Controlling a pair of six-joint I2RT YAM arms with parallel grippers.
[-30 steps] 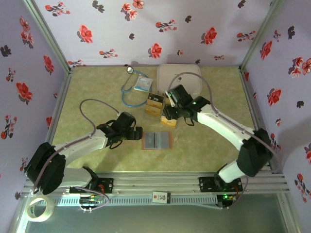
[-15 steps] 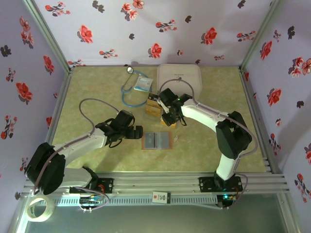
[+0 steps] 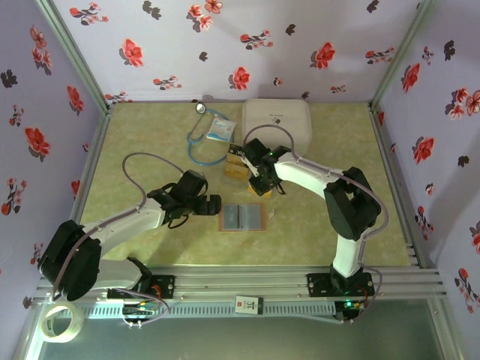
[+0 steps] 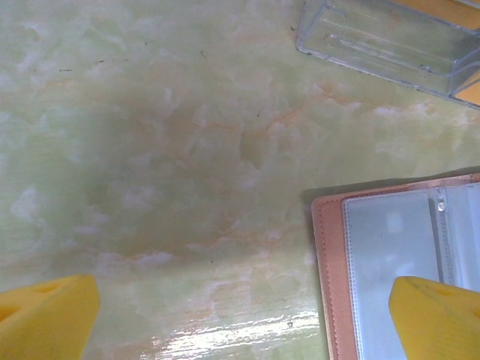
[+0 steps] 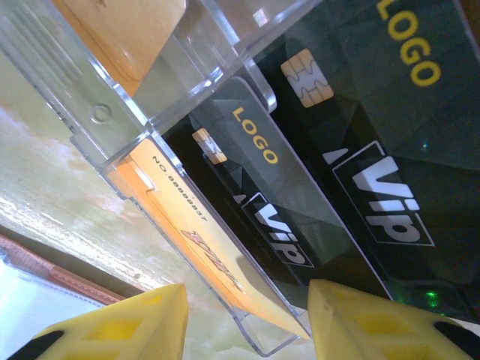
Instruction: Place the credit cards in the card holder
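At the near side of the table (image 3: 150, 157), the left pincer (image 3: 214, 204) is hanging low with its jaws released and spread wide. Its yellow fingertips (image 4: 45, 319) are showing at the two bottom corners of its wrist view, with bare table between them. Just to the right of this pincer, the card holder (image 3: 241, 217) is lying open and flat, its greyish clear pockets facing up. No card is showing in the pockets that can be seen.

Just beyond the card holder, the right pincer (image 3: 259, 178) is pointing down at the cards (image 5: 281, 206). Its fingers are standing partly apart. I cannot tell whether they are pinching anything. In its wrist view, the end of a clear tray (image 5: 90, 97) is sitting between the fingertips. A gold card (image 5: 199, 232) is lying inside that tray, and two black cards with gold and white lettering are lying beside it, under the pincer.

Farther back, beyond the right pincer, a white case (image 3: 276, 120) is resting on the table. To the far left of that pincer, a white-blue packet (image 3: 221, 129) is lying beside a stethoscope (image 3: 196, 142).
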